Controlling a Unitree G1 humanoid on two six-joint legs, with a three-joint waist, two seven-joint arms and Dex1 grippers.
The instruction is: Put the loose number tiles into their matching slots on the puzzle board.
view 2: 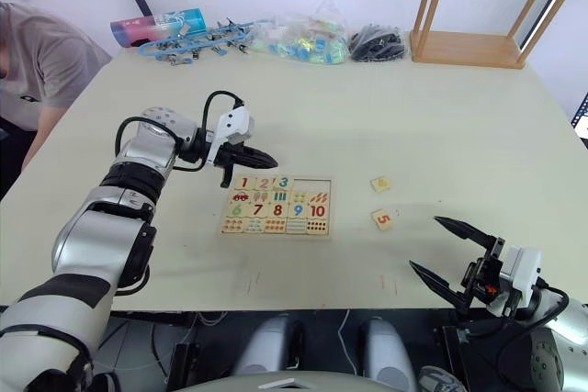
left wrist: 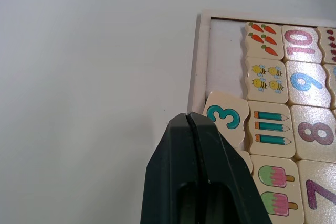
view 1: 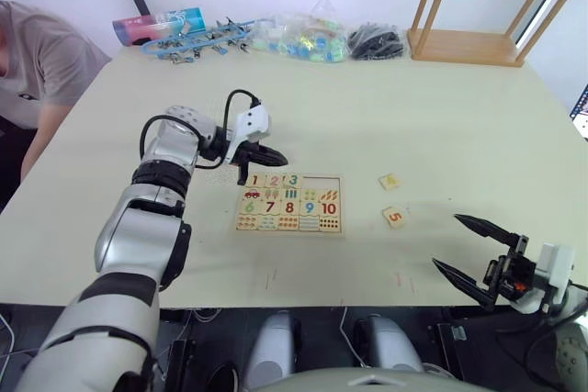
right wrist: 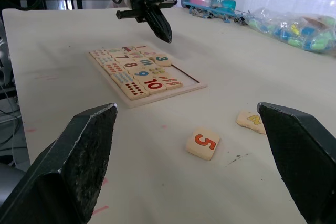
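The puzzle board (view 1: 289,202) lies at mid-table, and its frame (left wrist: 198,61) also appears in the left wrist view. Tiles 1, 2 and 3 sit in its top row. The green 3 (left wrist: 227,118) lies slightly askew beside two bare slots (view 1: 322,183). My left gripper (view 1: 271,155) hovers just over the board's far edge near the 2 and 3, fingers (left wrist: 189,129) shut on nothing. To the right of the board lie the yellow 4 tile (view 1: 390,181) and the orange 5 tile (view 1: 394,218). My right gripper (view 1: 446,241) is open, low and near the table's front edge, right of the 5 (right wrist: 203,142).
A person (view 1: 37,61) sits at the table's far left. Along the back edge lie a blue tube (view 1: 156,25), plastic clips, bags of small parts (view 1: 303,39) and an upturned wooden stool (view 1: 478,39). Bare tabletop surrounds the board.
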